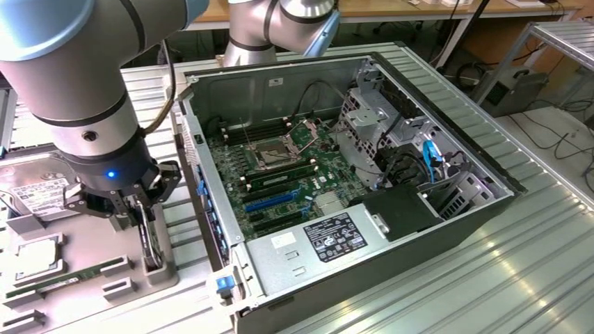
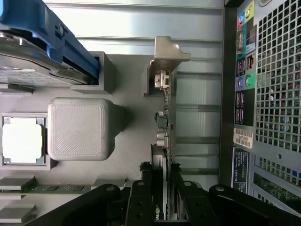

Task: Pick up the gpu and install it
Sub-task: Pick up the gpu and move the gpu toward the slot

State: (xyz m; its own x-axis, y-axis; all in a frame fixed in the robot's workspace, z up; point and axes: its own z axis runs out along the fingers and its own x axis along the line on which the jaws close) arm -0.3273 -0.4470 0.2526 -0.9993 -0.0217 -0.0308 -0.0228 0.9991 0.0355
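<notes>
ok so from the exterior view first: the arm is parked over the grey holder tray [image 1: 93, 259] on the exterior view's left, right beside the open computer case [image 1: 371, 271] sitting on the ribbed metal counter [image 1: 492, 278]. The gripper [image 1: 138, 213] is down low on the tray, and the gpu [image 1: 151, 245] stands on its edge in a slot there, directly under and between the fingers. Its long side runs roughly alongside the near wall of the case, so the card is parallel to the box it has to end up in, with the blue slots [image 1: 277, 199] on the board well off toward the exterior view's right. A hard drive [image 1: 37, 189], a chip [image 1: 33, 255] and a memory stick [image 1: 65, 280] sit in the same tray, further out from the case and untouched

wrist view: you're looking down the gpu [image 2: 163, 117] edge-on. It's a thin line running straight away from the gripper [image 2: 161, 170], with the silver bracket [image 2: 170, 52] at the far end, so the hold is near the end opposite the bracket. The fingers [image 2: 141, 197] are drawn in narrow, one on each face of the card, and to me they look clamped on it, not just hovering. The card isn't lifted yet as far as I can judge; it lines up with its slot in the tray, and the back of the case [image 2: 277, 94] is just beside it
</notes>
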